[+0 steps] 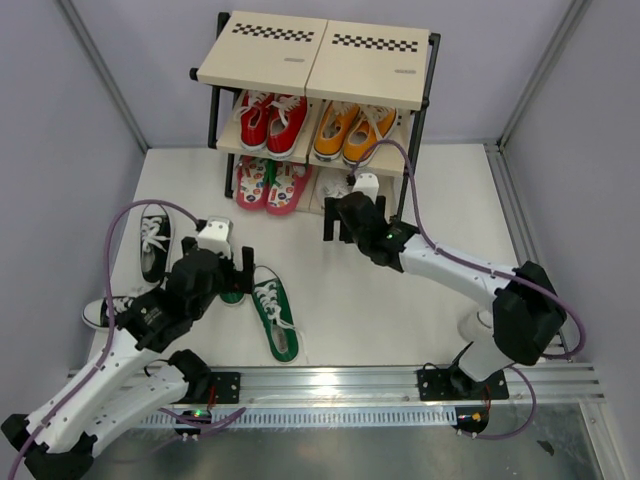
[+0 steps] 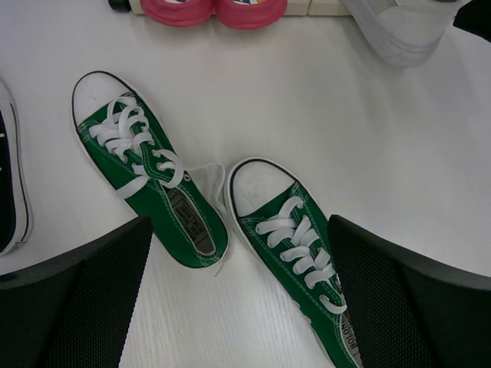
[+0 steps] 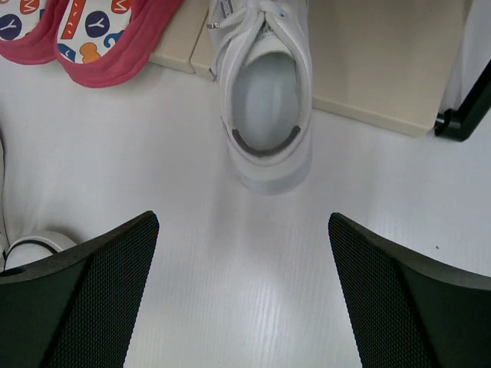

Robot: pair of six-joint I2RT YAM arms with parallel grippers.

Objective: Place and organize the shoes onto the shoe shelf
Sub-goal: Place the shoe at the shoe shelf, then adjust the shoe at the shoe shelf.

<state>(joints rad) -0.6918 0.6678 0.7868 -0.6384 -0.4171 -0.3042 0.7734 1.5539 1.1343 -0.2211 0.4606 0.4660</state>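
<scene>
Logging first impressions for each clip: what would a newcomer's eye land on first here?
The bright red pair and orange pair on the middle tier of the shoe shelf stand out, with pink flip-flops below them. On the table in front, the open left gripper hovers over two green sneakers lying askew. The open right gripper faces a white shoe whose heel overhangs the bottom board.

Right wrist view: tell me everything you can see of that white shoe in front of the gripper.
The white shoe is plain and low-cut, with white laces and a smooth, pale upper. A dark strip lines the inside of its heel collar. It stands upright with the heel towards the camera. Its front rests on the beige bottom board of the shelf and its heel sticks out past the board's front edge. The pink flip-flops lie to its left, apart from it. The right gripper is open and short of the heel, not touching it.
</scene>
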